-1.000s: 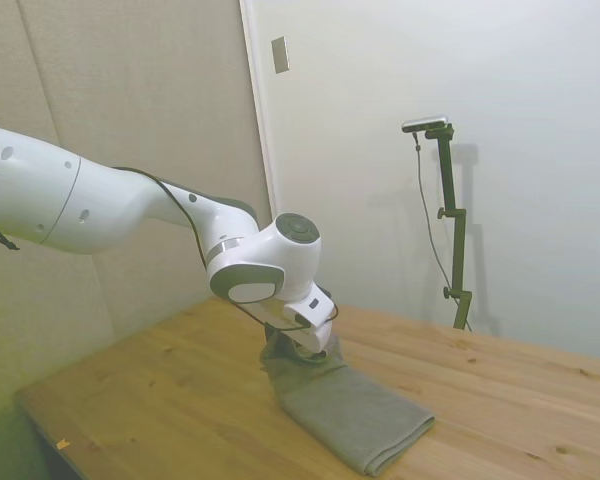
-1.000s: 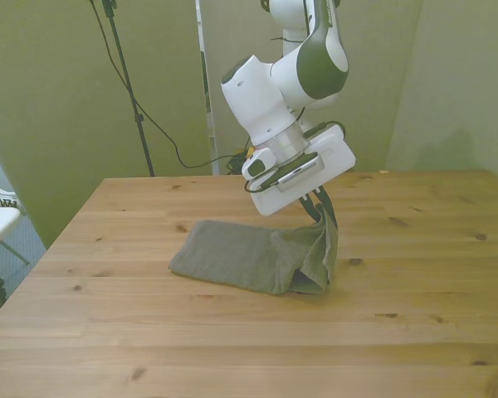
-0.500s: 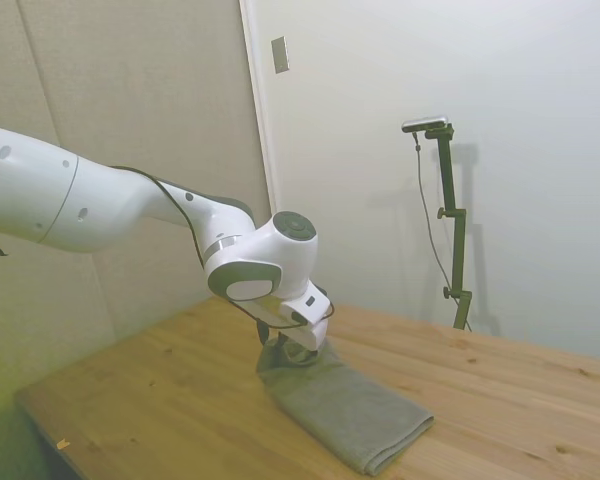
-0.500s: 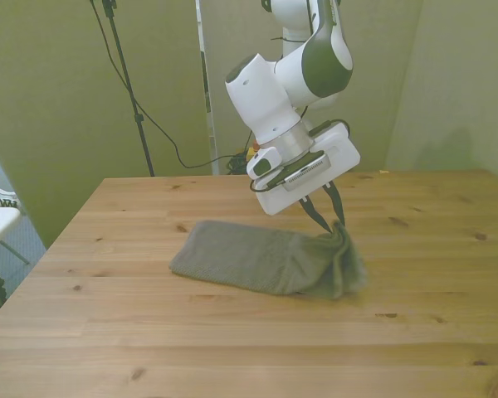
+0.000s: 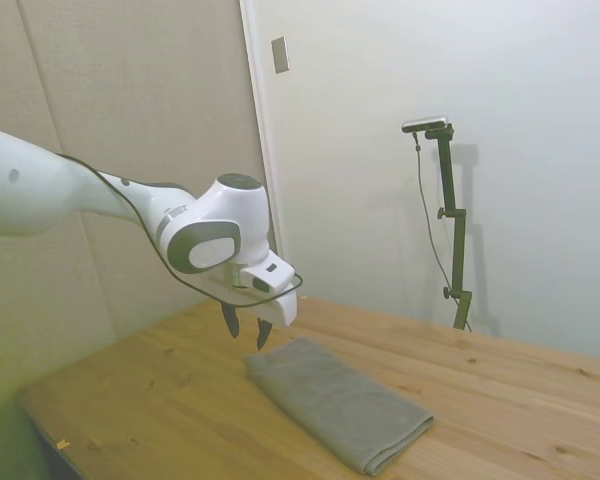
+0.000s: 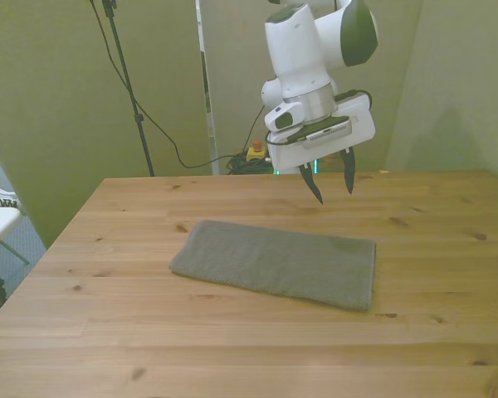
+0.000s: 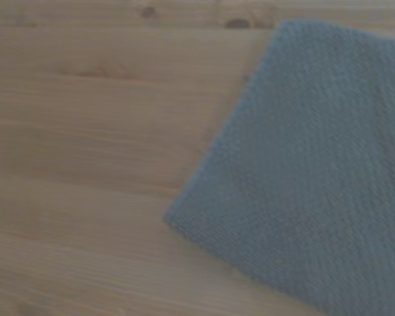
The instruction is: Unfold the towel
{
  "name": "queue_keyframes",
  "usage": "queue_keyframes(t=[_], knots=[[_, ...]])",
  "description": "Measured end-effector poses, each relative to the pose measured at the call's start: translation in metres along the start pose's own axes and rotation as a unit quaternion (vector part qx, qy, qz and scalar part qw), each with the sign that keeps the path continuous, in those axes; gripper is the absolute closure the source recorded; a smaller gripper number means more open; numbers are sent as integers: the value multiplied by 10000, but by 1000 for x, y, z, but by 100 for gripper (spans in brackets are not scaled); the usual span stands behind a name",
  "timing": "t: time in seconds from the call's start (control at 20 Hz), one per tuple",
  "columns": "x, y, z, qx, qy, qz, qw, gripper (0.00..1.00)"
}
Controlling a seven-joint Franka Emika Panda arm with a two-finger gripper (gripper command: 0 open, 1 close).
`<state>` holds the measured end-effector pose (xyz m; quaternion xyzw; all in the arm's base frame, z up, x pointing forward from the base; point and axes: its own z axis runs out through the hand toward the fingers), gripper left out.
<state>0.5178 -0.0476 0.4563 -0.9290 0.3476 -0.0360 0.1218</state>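
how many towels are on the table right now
1. The towel lies flat on the wooden table, near its middle, with the open gripper above the end toward the front view's right, not touching it. None appears hidden.

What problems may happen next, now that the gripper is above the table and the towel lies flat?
1. The towel lies flat but still looks like a thick, layered strip, so it may not be fully unfolded.
2. The gripper hangs open and empty above the table, off the towel's end; a new pinch may catch all layers together.
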Motion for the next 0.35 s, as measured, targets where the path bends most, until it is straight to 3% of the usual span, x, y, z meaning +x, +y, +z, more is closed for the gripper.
queue_keyframes(t=[0.15,0.35], knots=[[-35,7,-15,-613,393,335,9968,0],[-95,30,-51,-1307,814,924,9837,0]])
